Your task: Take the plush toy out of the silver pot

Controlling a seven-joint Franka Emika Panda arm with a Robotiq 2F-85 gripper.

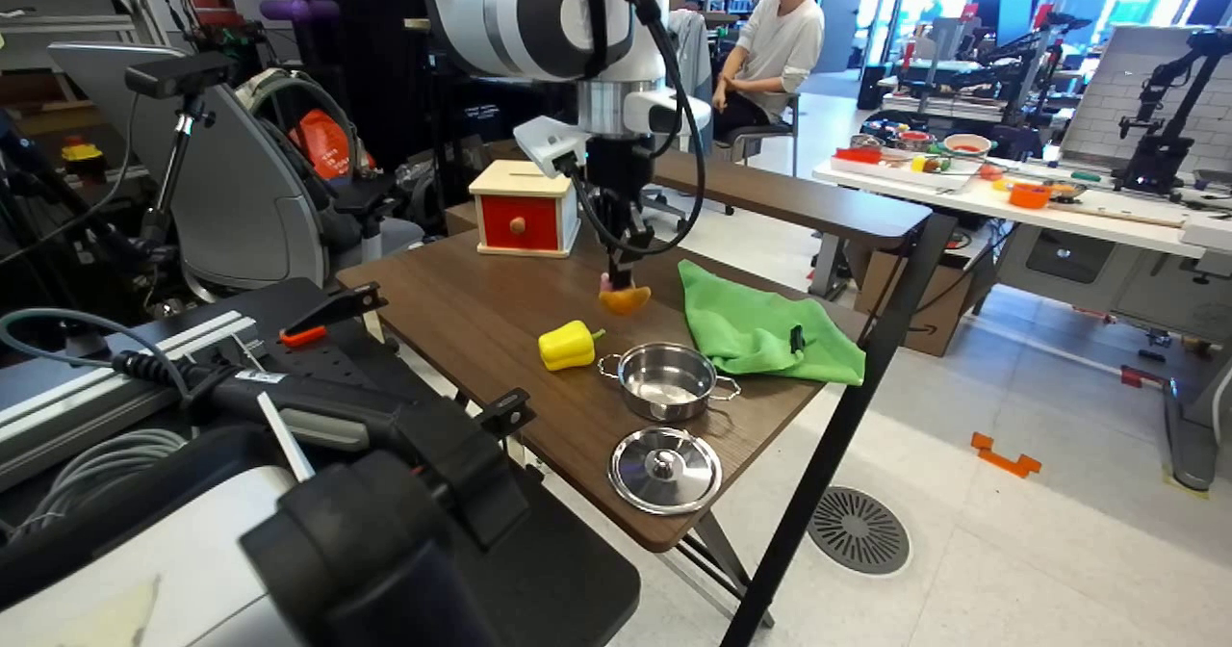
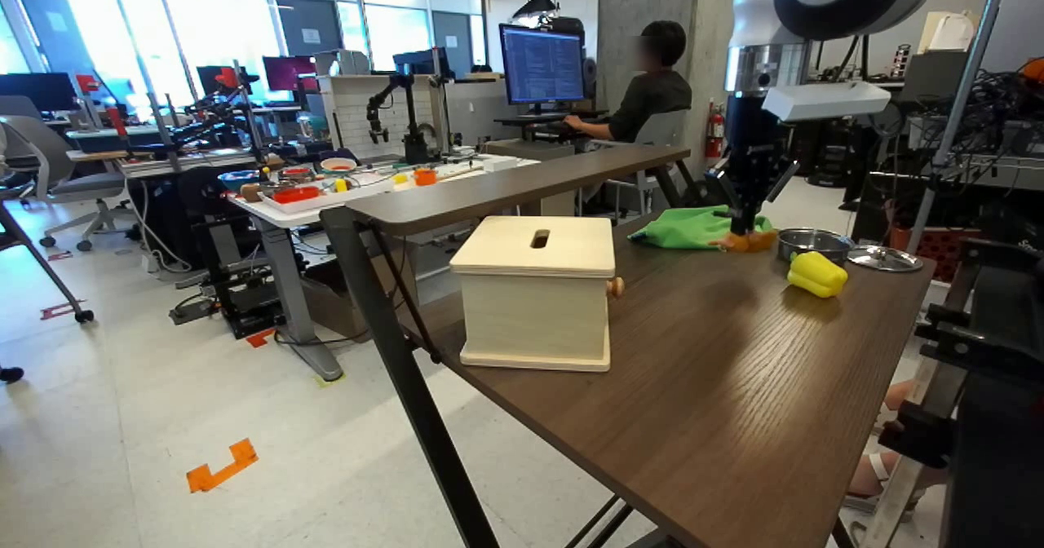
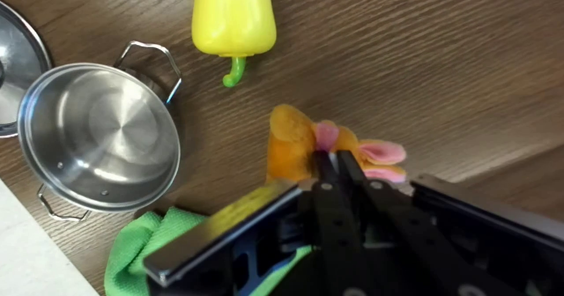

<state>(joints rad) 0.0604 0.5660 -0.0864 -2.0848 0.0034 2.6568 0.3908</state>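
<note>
Seeing the gripper (image 3: 336,155) pinched on the plush toy (image 3: 288,148), partly hidden behind fingers (image 3: 325,172), clear of the pot (image 3: 99,133). Can't get the whole lid (image 3: 22,62) in wrist view tho.

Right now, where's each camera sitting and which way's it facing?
In an exterior view: from the end with the lid, facing down across the table; arm and fingers show.
In an exterior view: from the end with the wooden box, facing along the table; arm and fingers show.
In the wrist view: on the wrist, facing down at the plush toy; fingers show.
Both exterior views share the silver pot.
</note>
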